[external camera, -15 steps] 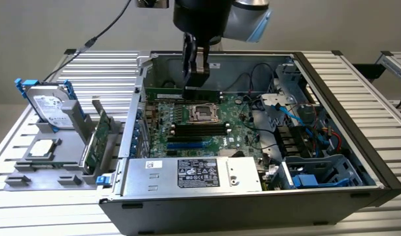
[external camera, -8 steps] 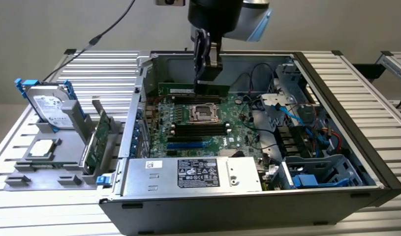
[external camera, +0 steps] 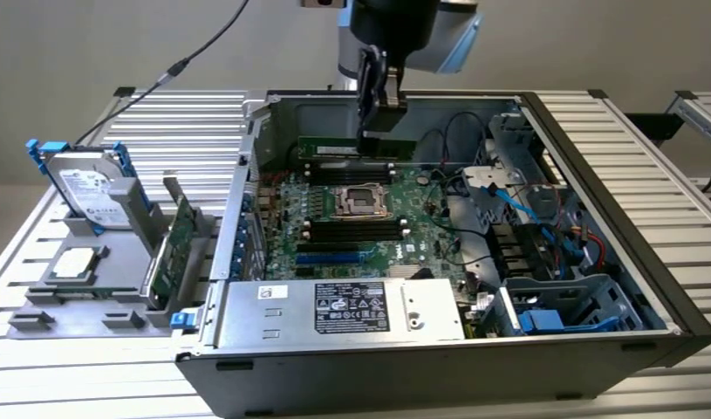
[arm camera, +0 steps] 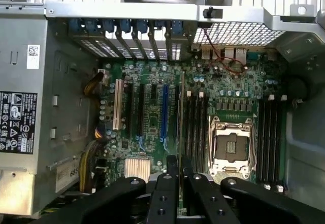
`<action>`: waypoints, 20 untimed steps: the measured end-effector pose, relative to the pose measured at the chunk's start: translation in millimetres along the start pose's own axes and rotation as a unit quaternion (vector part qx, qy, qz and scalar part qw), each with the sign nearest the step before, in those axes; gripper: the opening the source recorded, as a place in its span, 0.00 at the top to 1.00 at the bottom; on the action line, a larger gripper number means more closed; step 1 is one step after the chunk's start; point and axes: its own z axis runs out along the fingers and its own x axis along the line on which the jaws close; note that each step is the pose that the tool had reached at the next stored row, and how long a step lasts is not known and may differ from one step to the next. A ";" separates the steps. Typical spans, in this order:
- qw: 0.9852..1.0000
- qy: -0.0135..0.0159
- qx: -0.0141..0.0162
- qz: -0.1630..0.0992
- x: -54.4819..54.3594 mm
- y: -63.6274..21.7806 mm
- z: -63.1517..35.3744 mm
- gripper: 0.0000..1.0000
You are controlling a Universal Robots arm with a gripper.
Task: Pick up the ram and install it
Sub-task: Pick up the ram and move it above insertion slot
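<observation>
Firmly, my jaws are closed on the ram (arm camera: 181, 112), its top edge pinched between my two black fingers (arm camera: 163, 196). In the wrist view the stick appears edge-on, a thin line running straight out from between the fingers. In the exterior view its long green face (external camera: 338, 144) hangs level below my fingers, inside the open computer case (external camera: 634, 209) and raised above the motherboard (external camera: 331, 218), not seated in any slot. Its edge runs parallel to the black memory slots (arm camera: 195, 127) beside the CPU socket (arm camera: 231, 145), though I cannot tell which bank it hangs over. Beyond those slots lie the white, black and blue expansion slots (arm camera: 139, 109) and, further out, the grey power supply (external camera: 344, 310) with its label. Blue cables (external camera: 529, 209) run through the drive bay end of the case, toward the exterior view's right. Outside the case, on the exterior view's left, a grey fixture (external camera: 52, 301) on the slatted tabletop (external camera: 181, 122) holds a hard drive (external camera: 87, 188) upright and a broader green expansion card (external camera: 174, 249) on edge.
</observation>
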 end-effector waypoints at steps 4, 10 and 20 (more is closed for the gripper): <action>1.000 0.000 0.000 0.000 -16.8 -3.7 4.8 0.86; 1.000 0.001 0.022 0.000 -25.0 -4.4 8.6 0.86; 1.000 0.000 0.031 0.000 -35.6 -5.8 24.3 0.86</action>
